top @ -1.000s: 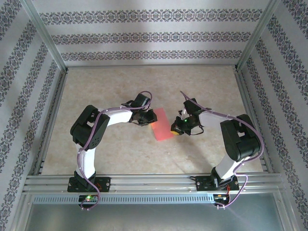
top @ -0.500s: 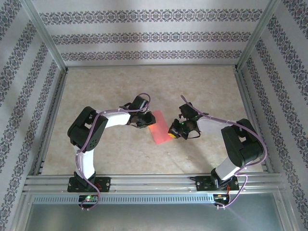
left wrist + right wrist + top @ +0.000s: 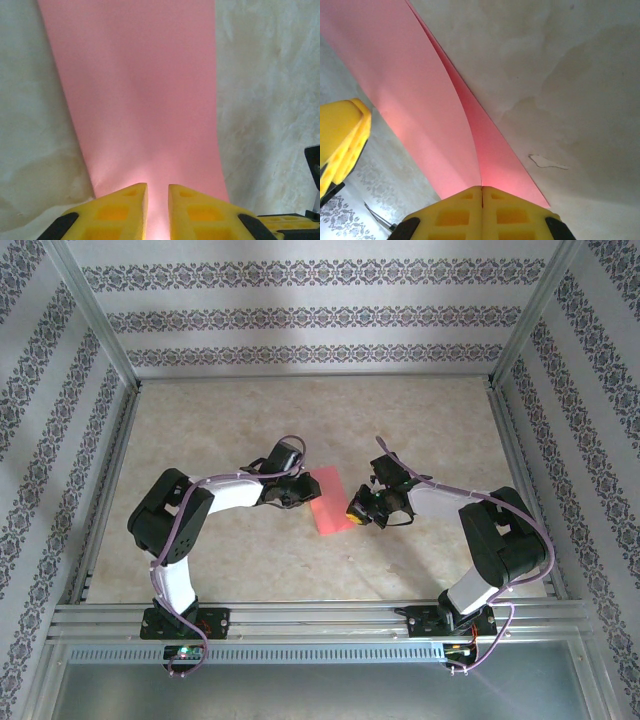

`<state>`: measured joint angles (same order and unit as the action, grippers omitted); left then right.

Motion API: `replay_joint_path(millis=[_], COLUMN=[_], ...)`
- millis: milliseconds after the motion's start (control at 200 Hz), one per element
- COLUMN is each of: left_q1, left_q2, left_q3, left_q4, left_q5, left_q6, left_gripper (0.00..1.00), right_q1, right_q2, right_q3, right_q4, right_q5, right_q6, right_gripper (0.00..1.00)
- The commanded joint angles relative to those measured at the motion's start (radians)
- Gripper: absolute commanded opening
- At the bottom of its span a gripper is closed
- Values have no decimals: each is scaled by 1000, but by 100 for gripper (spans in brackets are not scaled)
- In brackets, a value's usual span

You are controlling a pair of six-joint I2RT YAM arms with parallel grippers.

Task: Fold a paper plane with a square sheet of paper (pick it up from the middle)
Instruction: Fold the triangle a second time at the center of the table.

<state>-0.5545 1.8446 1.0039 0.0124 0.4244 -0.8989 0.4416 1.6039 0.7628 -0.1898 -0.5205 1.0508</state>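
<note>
Worktop (image 3: 250,420): was pale beige, mottled like marble, matte.
Rails (image 3: 300,612): aluminium, ran along its edges.
Fleck (image 3: 547,161): small, whitish, lay on the bare surface.
Square sheet of paper (image 3: 328,500): folded, over the middle; contact unclear.

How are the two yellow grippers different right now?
The left gripper has a thin gap between its jaws; the right gripper has its jaws pressed together. The right gripper pinches the folded edge of the pink paper; the left gripper sits over the paper's flat face, and whether it grips I cannot tell. Both are yellow and meet at the same sheet.
</note>
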Motion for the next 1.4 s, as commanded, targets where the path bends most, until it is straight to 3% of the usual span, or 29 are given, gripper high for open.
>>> replay_joint_path(millis=[0,280,510,745,1074,1394], left_q1=[8,11,15,26,30,32], left_q2=[31,95,113,119,130,130], left_q3=[14,88,108,120,124,118], left_q4=[10,-102,-126,-169,-158,-149], left_q5=[-19,-34,-18,-14,1,4], left_q6=[-26,39,81,141,142,135], left_gripper=[15,12,11,10,10,10], right_q1=[9,7,6,-24,-23,-17], right_q2=[5,23,42,13,12,39], right_q3=[-13,2,22,24,24,20], right_q4=[10,4,-15,-51,-42,-15], right_q5=[-11,-75,-94,-64,-93,-113], right_q6=[18,-12,-32,-61,-58,-45], right_gripper=[1,13,7,17,11,13])
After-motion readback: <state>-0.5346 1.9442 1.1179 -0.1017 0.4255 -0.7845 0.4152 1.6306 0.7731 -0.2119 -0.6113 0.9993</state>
